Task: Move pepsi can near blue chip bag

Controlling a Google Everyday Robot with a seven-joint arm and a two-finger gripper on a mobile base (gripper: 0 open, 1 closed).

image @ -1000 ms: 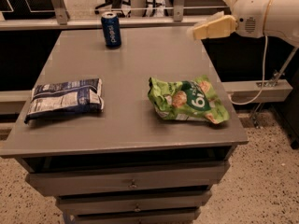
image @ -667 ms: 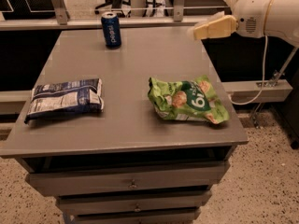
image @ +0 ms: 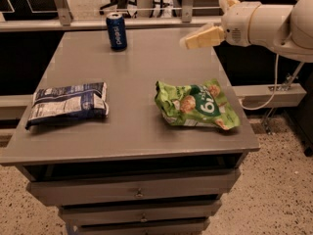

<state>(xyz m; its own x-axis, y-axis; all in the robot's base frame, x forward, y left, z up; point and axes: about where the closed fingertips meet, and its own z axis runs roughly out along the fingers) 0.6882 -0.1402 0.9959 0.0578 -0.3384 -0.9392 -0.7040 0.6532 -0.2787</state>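
Table (image: 142, 67): grey top over a stack of drawers (image: 139, 192); clock directions below are read across this top, with 12 at the far edge.
Can (image: 116, 31): the pepsi can stands upright at 11 o'clock, close to the far edge, lettering towards the camera, nothing touching it.
Blue chip bag (image: 67, 104): lies flat at 8 o'clock by the left edge, well apart from the can.
Green bag (image: 196, 105): lies at 4 o'clock; no part of my job.
Gripper (image: 191, 40): mine, held in the air at 1 o'clock over the far right of the top, pointing towards 9 o'clock, well apart from the can. Nothing is in it; it is fully open.
Step in hand, as I judge it: reach for the can; task barely begun.
Method: travel towards 10 o'clock with the opening level with the can's middle, take it round the sides rather than the silver top, and avoid nudging it towards the far edge.
Placement: lift just enough, carry towards 8 o'clock, set down upright just beside the blue chip bag, not on it.
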